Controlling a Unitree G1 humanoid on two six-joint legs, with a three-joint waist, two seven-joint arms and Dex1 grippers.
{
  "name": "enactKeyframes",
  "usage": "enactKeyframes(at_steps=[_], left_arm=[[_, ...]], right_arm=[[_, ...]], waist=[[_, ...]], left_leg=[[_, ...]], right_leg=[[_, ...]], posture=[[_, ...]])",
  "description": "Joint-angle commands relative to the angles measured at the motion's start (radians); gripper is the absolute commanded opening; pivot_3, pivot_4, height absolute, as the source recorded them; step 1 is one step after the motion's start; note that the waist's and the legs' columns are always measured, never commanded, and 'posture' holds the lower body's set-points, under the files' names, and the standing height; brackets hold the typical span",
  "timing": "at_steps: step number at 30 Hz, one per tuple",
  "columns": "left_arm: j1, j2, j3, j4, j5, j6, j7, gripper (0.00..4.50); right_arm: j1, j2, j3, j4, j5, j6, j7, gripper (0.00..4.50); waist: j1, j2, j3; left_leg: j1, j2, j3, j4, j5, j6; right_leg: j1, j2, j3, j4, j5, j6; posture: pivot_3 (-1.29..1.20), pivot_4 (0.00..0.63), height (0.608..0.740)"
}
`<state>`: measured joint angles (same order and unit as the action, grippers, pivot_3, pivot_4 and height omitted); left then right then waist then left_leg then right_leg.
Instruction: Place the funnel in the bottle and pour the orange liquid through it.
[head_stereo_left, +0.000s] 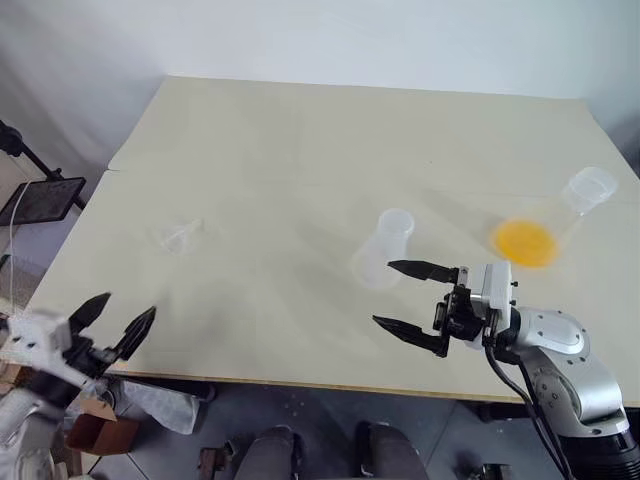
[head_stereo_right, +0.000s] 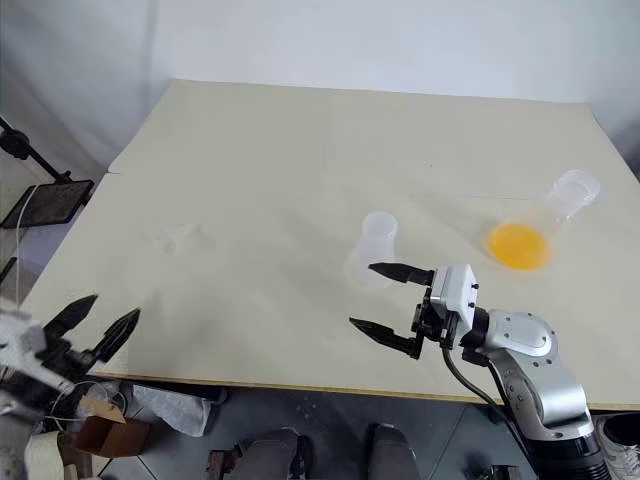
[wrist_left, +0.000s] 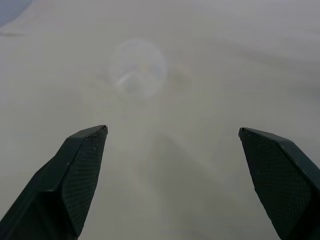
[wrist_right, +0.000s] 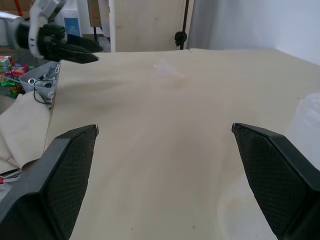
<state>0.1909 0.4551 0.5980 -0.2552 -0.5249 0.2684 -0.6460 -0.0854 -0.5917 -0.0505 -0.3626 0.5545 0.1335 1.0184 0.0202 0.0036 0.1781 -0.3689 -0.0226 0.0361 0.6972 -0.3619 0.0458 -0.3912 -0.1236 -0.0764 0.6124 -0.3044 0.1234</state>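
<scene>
Funnel (head_stereo_left: 180, 237): lying tipped on table (head_stereo_left: 300, 160), left of bottle (head_stereo_left: 384, 249); axis unclear.
Bottle: upright, neck up.
Left gripper (head_stereo_left: 112, 318): fingers spread, empty.
Right gripper (head_stereo_left: 400, 295): fingers spread, empty, just before bottle.
Room: pale wall (head_stereo_left: 400, 40) beyond table.

Right gripper (head_stereo_right: 384, 298) spread empty near bottle (head_stereo_right: 373, 250); funnel (head_stereo_right: 177, 238) apart, left.

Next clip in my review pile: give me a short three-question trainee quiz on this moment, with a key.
1. True or false: the funnel already sits in the neck of the bottle.
2. Which vessel holds the orange liquid? A) the bottle B) the larger flask C) the funnel
3. Fill in: the left gripper and the right gripper both have their jaws ____.

Key: 1. False, it lies on the table, apart from the bottle. 2. B. 3. open; neither holds anything.
</scene>
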Motion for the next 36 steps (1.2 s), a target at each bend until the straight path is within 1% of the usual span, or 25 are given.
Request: enactKeyframes(at_steps=[1, 2, 5, 7, 9, 14, 19, 22, 23, 28, 34, 36], left_arm=[[-0.101, 0.018, -0.111, -0.011, 0.064, 0.061, 0.1, 4.47], [-0.131, 0.02, -0.137, 0.004, 0.089, 0.071, 0.126, 4.47], [-0.284, 0.004, -0.194, 0.119, 0.155, 0.068, 0.22, 4.47], [-0.348, 0.007, -0.217, 0.184, 0.194, 0.061, 0.263, 4.47], [-0.377, 0.009, -0.227, 0.214, 0.208, 0.051, 0.272, 4.47], [-0.423, -0.004, -0.249, 0.247, 0.191, 0.051, 0.256, 4.47], [-0.497, -0.006, -0.28, 0.369, 0.206, 0.013, 0.234, 4.47], [-0.546, 0.0, -0.299, 0.439, 0.216, 0.021, 0.226, 3.86], [-0.551, 0.001, -0.303, 0.448, 0.219, 0.017, 0.224, 3.59], [-0.581, -0.006, -0.312, 0.474, 0.219, -0.012, 0.218, 1.96], [-0.587, 0.027, -0.301, 0.453, 0.194, -0.006, 0.171, 0.01], [-0.588, 0.056, -0.288, 0.449, 0.176, -0.017, 0.126, 0.01]], right_arm=[[0.023, -0.004, -0.03, -0.028, -0.002, -0.019, -0.013, 4.5], [0.026, -0.002, -0.03, -0.032, -0.004, -0.019, -0.018, 4.5], [0.045, 0.004, -0.034, -0.054, -0.01, -0.022, -0.043, 4.5], [0.053, 0.003, -0.038, -0.061, -0.016, -0.026, -0.052, 4.5], [0.059, 0.001, -0.041, -0.065, -0.018, -0.028, -0.058, 4.5], [0.078, 0.005, -0.059, -0.075, -0.021, -0.032, -0.083, 4.5], [0.083, 0.016, -0.045, -0.083, -0.031, -0.038, -0.102, 4.5], [0.084, 0.019, -0.04, -0.085, -0.033, -0.042, -0.108, 4.5], [0.084, 0.019, -0.041, -0.084, -0.033, -0.043, -0.108, 4.5], [0.09, 0.018, -0.049, -0.085, -0.037, -0.048, -0.114, 4.5], [0.118, 0.016, -0.06, -0.091, -0.051, -0.065, -0.126, 4.5], [0.127, 0.015, -0.068, -0.095, -0.054, -0.07, -0.134, 4.5]], waist=[[-0.001, 0.0, 0.0], [-0.001, 0.0, 0.0], [0.001, 0.0, 0.0], [0.002, 0.0, 0.0], [-0.002, 0.0, 0.0], [-0.005, 0.0, 0.0], [0.003, 0.0, 0.0], [0.005, 0.0, 0.0], [0.004, 0.0, 0.0], [0.003, 0.0, 0.0], [0.003, 0.0, 0.0], [0.003, 0.0, 0.0]], left_leg=[[0.0, 0.0, 0.0, 0.0, 0.0, 0.0], [0.0, 0.0, 0.0, 0.0, 0.0, 0.0], [0.0, -0.001, 0.001, 0.0, 0.0, 0.0], [0.0, 0.0, 0.001, 0.001, 0.0, 0.0], [0.0, 0.0, 0.001, 0.001, 0.0, 0.0], [0.0, 0.001, 0.001, 0.0, 0.0, -0.001], [0.0, 0.001, 0.002, 0.002, 0.0, -0.001], [0.0, 0.001, 0.001, 0.002, 0.0, -0.001], [0.0, 0.0, 0.001, 0.002, 0.0, -0.001], [0.0, 0.0, 0.001, 0.001, 0.0, -0.001], [0.0, 0.0, 0.002, 0.002, 0.0, -0.001], [0.0, 0.0, 0.002, 0.002, 0.0, -0.001]], right_leg=[[0.0, 0.0, 0.0, 0.002, 0.0, 0.0], [0.0, 0.0, 0.0, 0.004, 0.0, 0.0], [-0.001, 0.002, -0.001, 0.007, 0.0, 0.0], [-0.001, 0.006, -0.001, 0.007, 0.0, 0.0], [-0.001, 0.007, -0.001, 0.007, 0.0, 0.0], [-0.002, 0.007, -0.002, 0.007, 0.0, 0.0], [-0.001, 0.007, -0.002, 0.007, 0.0, 0.0], [-0.001, 0.007, -0.002, 0.007, 0.0, 0.0], [-0.001, 0.007, -0.002, 0.007, 0.0, 0.001], [-0.002, 0.007, -0.003, 0.007, 0.0, 0.001], [-0.001, 0.008, -0.004, 0.007, 0.0, 0.001], [-0.001, 0.008, -0.004, 0.007, 0.0, 0.001]], posture=[[0.0, 0.15, 0.74], [0.0, 0.15, 0.74], [0.0, 0.15, 0.74], [0.0, 0.15, 0.74], [0.0, 0.15, 0.74], [0.0, 0.15, 0.74], [0.0, 0.15, 0.74], [0.0, 0.15, 0.74], [0.0, 0.15, 0.74], [0.0, 0.15, 0.74], [0.0, 0.15, 0.74], [0.0, 0.15, 0.74]])
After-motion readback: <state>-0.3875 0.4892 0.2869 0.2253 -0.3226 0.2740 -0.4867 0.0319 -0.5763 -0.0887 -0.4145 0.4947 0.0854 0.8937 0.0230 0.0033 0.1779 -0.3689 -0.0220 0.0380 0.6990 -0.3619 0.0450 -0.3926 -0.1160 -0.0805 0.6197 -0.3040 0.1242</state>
